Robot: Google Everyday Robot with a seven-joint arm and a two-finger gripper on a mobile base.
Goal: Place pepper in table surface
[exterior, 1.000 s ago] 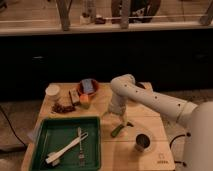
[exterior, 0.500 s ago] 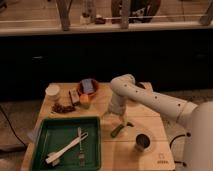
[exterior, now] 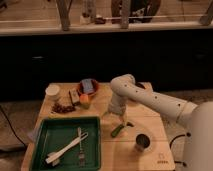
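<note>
The small green pepper [exterior: 117, 131] lies slanted against the tan wooden table surface [exterior: 150, 122], just right of the green tray. My gripper [exterior: 122, 120] points down right above the pepper's upper end, at the end of the white arm [exterior: 150, 99] that reaches in from the right. I cannot tell whether the gripper touches the pepper.
The green tray [exterior: 50, 132] at the front left holds white utensils [exterior: 67, 148]. A dark cup [exterior: 142, 142] stands right of the pepper. At the back left are a white cup [exterior: 52, 90], a dark red cluster [exterior: 62, 107], an orange-yellow item [exterior: 85, 101] and a bowl [exterior: 89, 86].
</note>
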